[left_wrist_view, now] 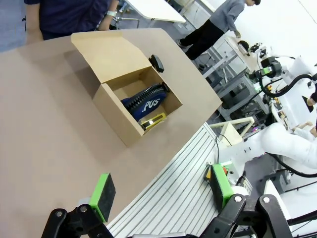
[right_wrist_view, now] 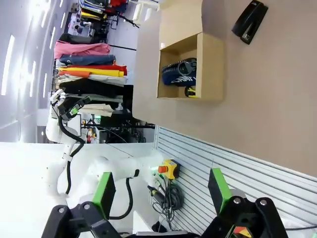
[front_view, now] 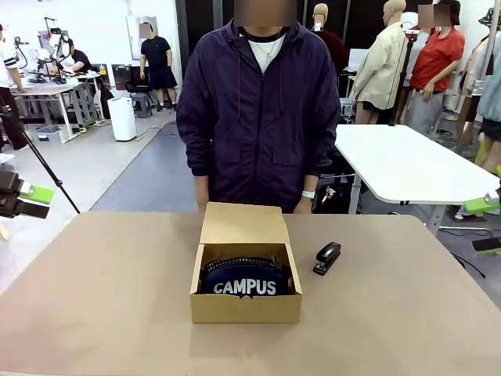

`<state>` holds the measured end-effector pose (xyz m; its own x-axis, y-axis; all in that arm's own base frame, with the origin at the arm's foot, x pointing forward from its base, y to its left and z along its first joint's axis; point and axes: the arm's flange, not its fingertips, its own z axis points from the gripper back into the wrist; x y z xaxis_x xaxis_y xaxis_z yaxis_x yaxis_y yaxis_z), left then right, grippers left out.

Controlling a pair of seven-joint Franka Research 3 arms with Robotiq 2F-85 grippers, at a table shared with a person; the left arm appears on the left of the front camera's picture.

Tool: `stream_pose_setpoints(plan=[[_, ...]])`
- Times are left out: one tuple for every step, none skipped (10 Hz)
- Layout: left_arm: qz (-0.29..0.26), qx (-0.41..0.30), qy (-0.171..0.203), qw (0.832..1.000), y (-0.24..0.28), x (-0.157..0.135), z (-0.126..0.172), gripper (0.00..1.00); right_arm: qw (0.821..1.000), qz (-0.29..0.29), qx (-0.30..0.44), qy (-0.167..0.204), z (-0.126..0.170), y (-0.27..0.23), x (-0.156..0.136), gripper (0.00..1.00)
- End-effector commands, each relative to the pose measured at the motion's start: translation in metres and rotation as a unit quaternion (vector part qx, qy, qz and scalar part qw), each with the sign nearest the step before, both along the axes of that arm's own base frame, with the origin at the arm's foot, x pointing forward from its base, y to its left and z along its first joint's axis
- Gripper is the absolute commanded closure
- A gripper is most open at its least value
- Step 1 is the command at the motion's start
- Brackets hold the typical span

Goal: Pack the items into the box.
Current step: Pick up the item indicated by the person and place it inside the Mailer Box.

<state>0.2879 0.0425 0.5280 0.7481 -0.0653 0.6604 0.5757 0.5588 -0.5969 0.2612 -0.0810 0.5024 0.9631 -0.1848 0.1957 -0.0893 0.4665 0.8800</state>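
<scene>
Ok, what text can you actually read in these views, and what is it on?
"CAMPUS": white letters on the navy pouch lying in the box, front view.
"PUS": the end of that same word, left wrist view.
Right wrist view: the pouch's print is too blurred to read.
No print that I can make out on the stapler, the yellow knife or the box itself.
</scene>
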Motion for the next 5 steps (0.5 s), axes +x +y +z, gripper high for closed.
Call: stream_pose_setpoints(plan=[[-0.006, 0.000, -0.006, 1.000, 0.0016, 0.0000, -0.0002, 0.00, 1.000, 0.002, -0.007, -0.003, -0.0004, -0.0087, -0.0056, 0.00], [-0.006, 0.000, -0.006, 1.000, 0.0016, 0.0000, -0.0002, 0.00, 1.000, 0.002, -0.007, -0.003, -0.0004, -0.0087, -0.0056, 0.00], [-0.006, 0.000, -0.006, 1.000, 0.0016, 0.0000, -0.0002, 0.00, 1.000, 0.002, -0.007, -0.003, -0.0004, -0.0087, -0.0056, 0.00], [-0.006, 0.000, -0.006, 1.000, 0.0016, 0.0000, -0.0002, 0.00, 1.000, 0.002, -0.007, -0.003, -0.0004, -0.0087, -0.0056, 0.00], [-0.006, 0.000, -0.006, 1.000, 0.0016, 0.0000, -0.0002, 0.00, 1.000, 0.002, -0.007, -0.003, -0.0004, -0.0087, -0.0056, 0.00]])
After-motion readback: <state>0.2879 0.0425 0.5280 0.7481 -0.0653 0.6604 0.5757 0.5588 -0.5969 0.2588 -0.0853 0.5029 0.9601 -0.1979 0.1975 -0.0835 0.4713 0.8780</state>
